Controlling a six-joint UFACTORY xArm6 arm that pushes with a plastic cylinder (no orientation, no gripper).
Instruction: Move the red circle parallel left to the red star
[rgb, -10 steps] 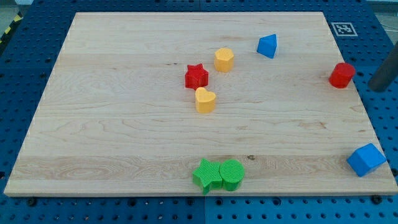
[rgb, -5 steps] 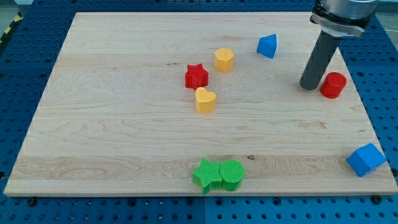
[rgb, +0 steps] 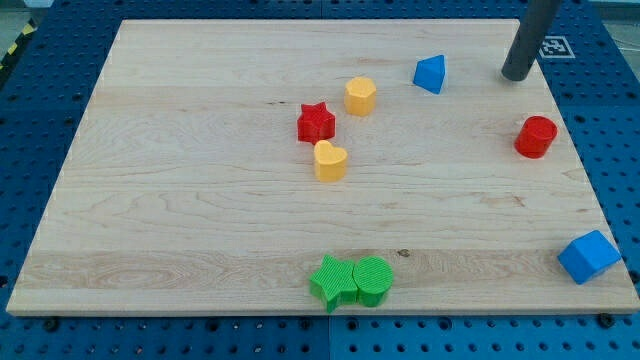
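Observation:
The red circle stands near the board's right edge. The red star sits at the board's upper middle, far to the circle's left. My tip rests on the board near the top right corner, above and slightly left of the red circle, apart from it. It is right of the blue triangle.
A yellow hexagon sits up-right of the red star and a yellow heart just below it. A green star and green circle touch at the bottom edge. A blue cube lies at the bottom right corner. The wooden board carries them all.
My tip swung in from the right edge to the circle's left side, nudging the circle slightly down-left, then moved up toward the top right corner. The other blocks stayed put.

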